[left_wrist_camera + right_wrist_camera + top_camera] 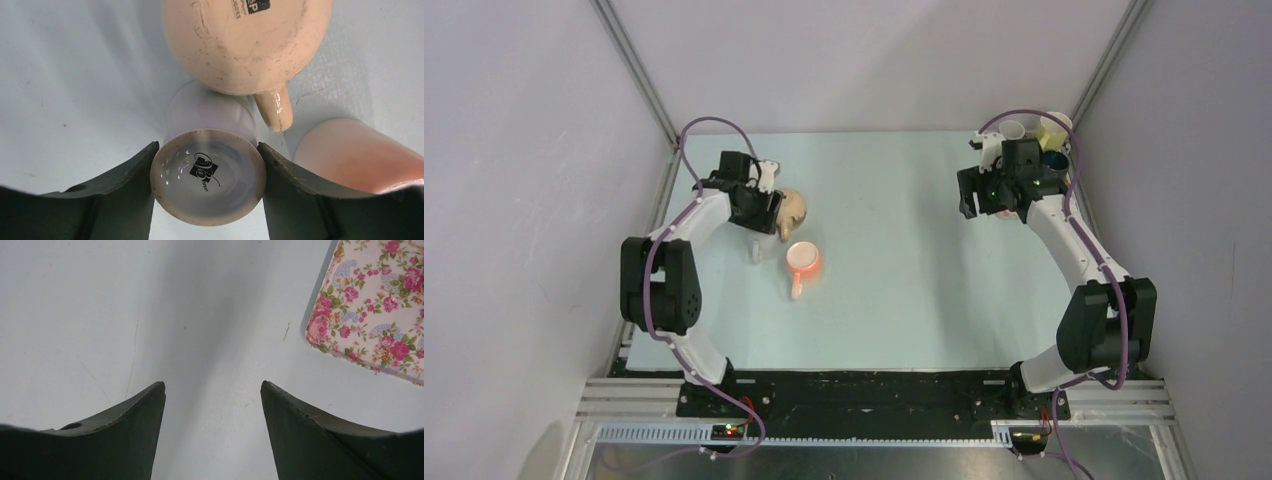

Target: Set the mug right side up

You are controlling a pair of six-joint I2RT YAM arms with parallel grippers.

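Observation:
A white mug (207,175) stands bottom up, its logo-printed base facing the left wrist camera. My left gripper (207,145) is shut on it, with a dark finger (125,175) pressed against each side of the base. In the top view the white mug (759,248) sits under the left gripper (762,228) at the table's left. My right gripper (212,385) stands open over bare table with nothing between its fingers; in the top view the right gripper (982,200) is at the far right.
A beige mug (245,40) rests bottom up just beyond the white one, its handle (275,107) close to it. A pink-orange mug (804,262) stands mouth up to the right. A floral-patterned thing (375,310) lies beside the right gripper. Cups (1049,135) cluster at the back right corner.

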